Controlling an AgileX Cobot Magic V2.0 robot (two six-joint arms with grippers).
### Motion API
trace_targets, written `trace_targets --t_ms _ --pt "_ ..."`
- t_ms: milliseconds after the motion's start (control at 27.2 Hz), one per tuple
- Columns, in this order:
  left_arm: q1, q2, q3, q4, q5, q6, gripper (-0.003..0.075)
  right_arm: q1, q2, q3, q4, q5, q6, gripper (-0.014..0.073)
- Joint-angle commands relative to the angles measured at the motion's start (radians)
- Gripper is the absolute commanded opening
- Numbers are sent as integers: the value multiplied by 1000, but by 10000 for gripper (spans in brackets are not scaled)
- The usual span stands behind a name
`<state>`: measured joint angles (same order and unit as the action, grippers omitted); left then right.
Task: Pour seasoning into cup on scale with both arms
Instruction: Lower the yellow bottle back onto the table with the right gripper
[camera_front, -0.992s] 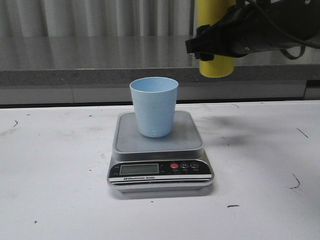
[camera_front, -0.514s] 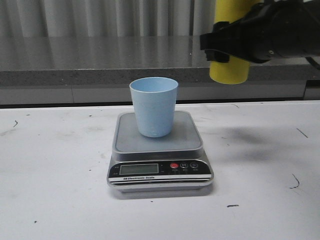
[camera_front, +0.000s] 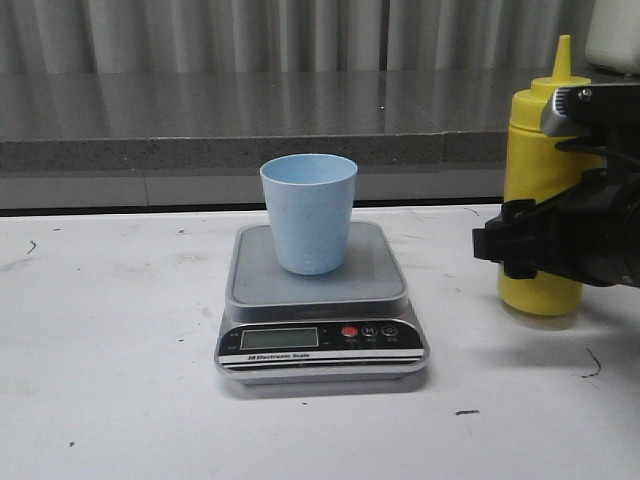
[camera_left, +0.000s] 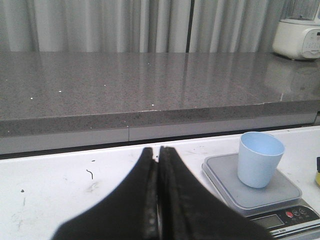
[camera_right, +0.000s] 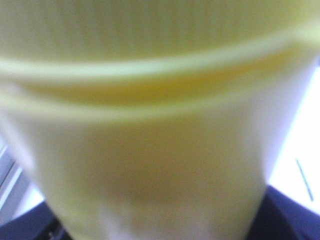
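Your right gripper (camera_front: 505, 250) is wrapped around the seasoning bottle (camera_front: 540, 175), which is held upright just above the table (camera_front: 110, 380), right of the scale (camera_front: 320, 300) and apart from it. The grip looks closed on the bottle, and the right wrist view is all yellow. The cup (camera_front: 308, 212) sits on the scale's platform. The left gripper (camera_left: 159, 200) is pressed shut on nothing. Before you let go, make sure the base is flat, then open slowly and back straight out.
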<state>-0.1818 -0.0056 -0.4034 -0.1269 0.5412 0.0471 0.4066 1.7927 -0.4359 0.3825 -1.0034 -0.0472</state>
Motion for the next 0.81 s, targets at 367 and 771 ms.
trace_targets --t_ms 367,771 --pt "3 6 -24 -15 -84 -10 -20 -2 63 -19 -42 -265 144 161" --pt "3 6 -24 -15 -84 -10 -20 -2 96 -19 -92 -282 142 495"
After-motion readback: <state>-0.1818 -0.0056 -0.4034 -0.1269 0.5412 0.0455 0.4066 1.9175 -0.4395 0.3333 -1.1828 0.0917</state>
